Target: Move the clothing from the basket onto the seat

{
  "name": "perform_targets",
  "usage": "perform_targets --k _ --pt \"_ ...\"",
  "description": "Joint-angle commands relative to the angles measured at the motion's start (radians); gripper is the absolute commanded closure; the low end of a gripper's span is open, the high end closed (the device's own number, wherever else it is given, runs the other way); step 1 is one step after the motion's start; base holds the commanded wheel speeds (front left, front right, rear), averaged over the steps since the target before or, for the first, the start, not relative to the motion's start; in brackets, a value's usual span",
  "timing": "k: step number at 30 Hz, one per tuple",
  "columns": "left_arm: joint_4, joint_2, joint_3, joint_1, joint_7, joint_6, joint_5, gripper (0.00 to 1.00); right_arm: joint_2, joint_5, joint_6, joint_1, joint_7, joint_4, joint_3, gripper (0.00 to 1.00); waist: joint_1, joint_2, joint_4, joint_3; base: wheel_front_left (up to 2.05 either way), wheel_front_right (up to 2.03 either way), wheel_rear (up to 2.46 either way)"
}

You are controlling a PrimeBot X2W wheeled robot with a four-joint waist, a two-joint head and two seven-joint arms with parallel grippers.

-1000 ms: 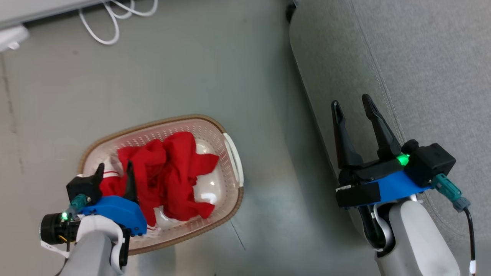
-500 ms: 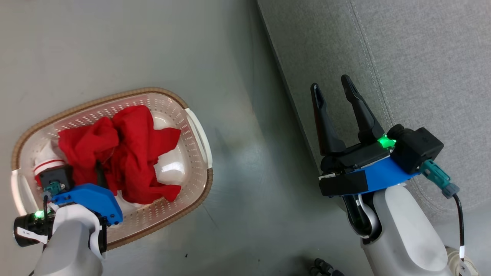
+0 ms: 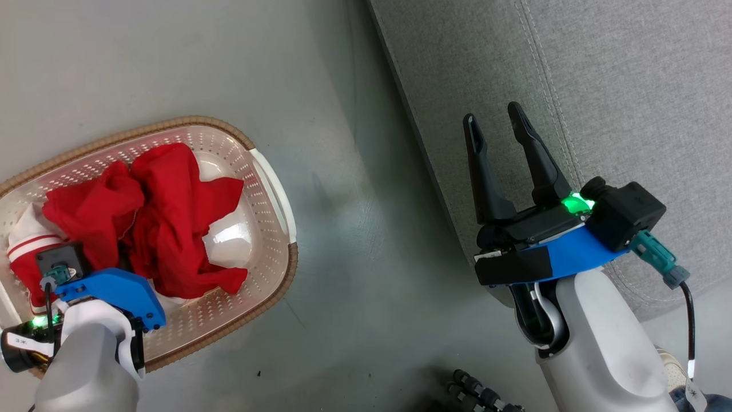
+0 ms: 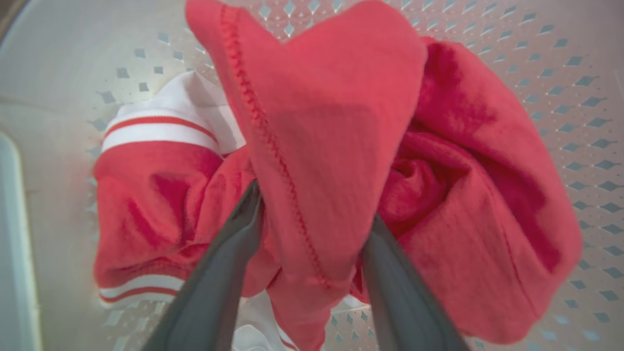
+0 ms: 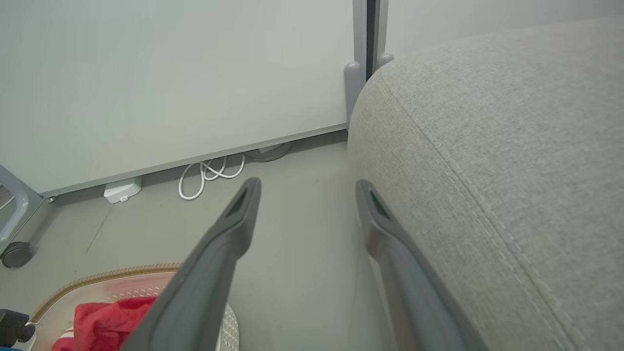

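**Grippers, two.**
- Left gripper (image 4: 314, 204): its two fingers (image 4: 222, 273) are standing apart and reaching down into the basket. They are straddling one raised fold of clothing (image 4: 336, 112). The fold is bulging up between them and is not being pinched flat.
- Right gripper (image 3: 490, 113): its two fingers are spread apart and carrying nothing. It is hovering over the rounded edge of the seat (image 3: 600, 86), with its tips pointing along that edge.

**Clothing, one heap.**
- It is bright red and crumpled, and how many garments are making it up cannot be told.
- In the left wrist view two white bands with thin red stripes are showing at the heap's left side, one above the other.
- One line of red stitching is running down the raised fold.
- The whole heap is lying inside the basket (image 3: 229, 129), and none of it is resting on the seat.

**Basket, one.**
- It is cream and perforated, with a brown rim and one white handle (image 3: 275, 189) facing the seat.
- It is sitting on the floor (image 3: 354, 229), with a strip of bare floor lying between it and the seat.

**Seat, one.**
- It is grey fabric with one double seam running along its top.

**Cable, one.**
- The cable (image 5: 209, 170) is white and lying looped at the foot of the wall in the right wrist view.
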Motion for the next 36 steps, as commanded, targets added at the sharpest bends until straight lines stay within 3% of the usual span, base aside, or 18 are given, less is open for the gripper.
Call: perform_targets --k 1,21,36 --pt "0.007 0.005 -0.002 -0.019 -0.003 -0.004 0.0 1.0 -0.001 0.007 -0.001 -0.015 -0.004 0.0 0.0 0.0 -0.0001 0.0 -0.001 0.003 0.0 0.0 0.0" --pt "0.078 -0.036 -0.03 -0.029 -0.037 -0.025 -0.02 1.0 -0.001 -0.022 -0.001 -0.007 -0.003 0.028 -0.011 0.0 -0.0001 0.0 0.034 -0.047 0.0 0.0 0.0" --pt "0.104 -0.134 -0.137 0.002 -0.062 -0.117 0.016 1.0 -0.002 -0.104 -0.001 0.103 0.069 0.161 -0.052 0.0 -0.0001 0.0 0.187 -0.393 0.0 0.0 0.0"
